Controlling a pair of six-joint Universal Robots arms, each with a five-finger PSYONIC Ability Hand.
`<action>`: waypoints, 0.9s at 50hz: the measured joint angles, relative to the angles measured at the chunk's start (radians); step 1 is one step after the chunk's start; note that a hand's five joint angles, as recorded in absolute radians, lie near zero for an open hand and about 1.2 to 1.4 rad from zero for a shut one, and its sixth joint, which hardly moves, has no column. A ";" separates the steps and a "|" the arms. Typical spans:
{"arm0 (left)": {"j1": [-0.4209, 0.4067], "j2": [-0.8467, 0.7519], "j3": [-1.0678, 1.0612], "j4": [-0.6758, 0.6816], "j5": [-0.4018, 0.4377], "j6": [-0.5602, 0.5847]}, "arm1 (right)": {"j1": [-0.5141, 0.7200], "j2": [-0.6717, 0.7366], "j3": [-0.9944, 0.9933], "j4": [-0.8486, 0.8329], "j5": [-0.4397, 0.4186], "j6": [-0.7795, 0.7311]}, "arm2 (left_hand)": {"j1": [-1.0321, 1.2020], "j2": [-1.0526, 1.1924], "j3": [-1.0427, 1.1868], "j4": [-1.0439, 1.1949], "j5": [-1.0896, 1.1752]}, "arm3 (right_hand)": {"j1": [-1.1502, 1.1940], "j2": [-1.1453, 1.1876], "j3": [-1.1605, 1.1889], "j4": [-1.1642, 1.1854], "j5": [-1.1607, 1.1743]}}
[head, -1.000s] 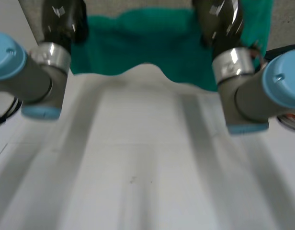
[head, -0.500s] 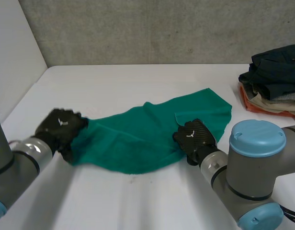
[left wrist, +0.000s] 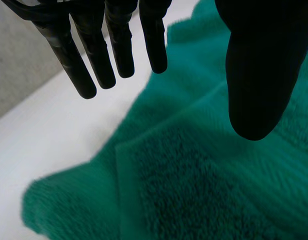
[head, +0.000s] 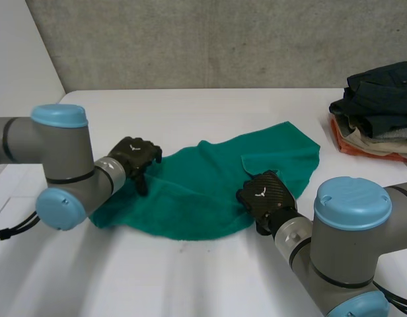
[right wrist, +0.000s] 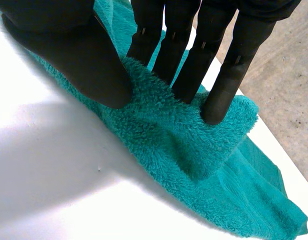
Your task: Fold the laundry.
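left hand [head: 134,154] — fingers straight, spread above green towel [head: 190,191], holding nothing | right hand [head: 264,192] — pinching its bunched edge

Green terry towel [head: 190,191], rumpled, spread mid-table; near edge bunched up

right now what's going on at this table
Two robot arms are working on a green towel rumpled on the white table. The right hand pinches a bunched fold at the towel's near edge between thumb and fingers. The left hand is open above the towel's left end, holding nothing. A clothes pile sits at the far right.
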 measured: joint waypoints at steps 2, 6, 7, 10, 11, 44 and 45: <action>0.003 -0.045 0.052 -0.035 -0.002 0.002 | -0.001 0.000 0.000 0.000 0.000 0.000 | 0.000 -0.001 0.000 0.000 -0.001 | 0.000 0.000 0.000 0.000 0.000; 0.005 -0.089 0.100 -0.061 -0.004 0.003 | -0.003 0.001 0.000 0.000 0.000 0.000 | 0.002 0.002 0.002 0.004 0.005 | 0.000 0.000 0.000 0.000 0.000; 0.005 -0.094 0.105 -0.063 -0.004 0.003 | -0.003 0.001 -0.001 0.000 0.000 0.000 | 0.009 0.008 0.009 0.014 0.019 | 0.000 0.000 0.000 0.000 0.000; 0.005 -0.110 0.119 -0.066 -0.004 0.003 | -0.005 0.001 -0.001 -0.001 0.000 0.000 | 0.080 0.077 0.079 0.093 0.098 | 0.000 0.000 0.000 0.000 0.000; 0.005 -0.114 0.121 -0.066 -0.005 0.003 | -0.007 0.002 -0.001 -0.002 0.000 0.000 | 0.126 0.118 0.119 0.136 0.137 | 0.000 0.000 0.000 0.000 0.000; 0.003 -0.116 0.113 -0.057 -0.014 0.031 | -0.014 -0.007 0.003 -0.008 0.001 -0.002 | 0.191 0.202 0.203 0.207 0.213 | 0.000 0.000 0.000 0.000 0.000; 0.003 -0.116 0.112 -0.057 -0.014 0.031 | -0.014 -0.007 0.003 -0.008 0.001 -0.002 | 0.195 0.205 0.206 0.212 0.217 | 0.000 0.000 0.000 0.000 0.000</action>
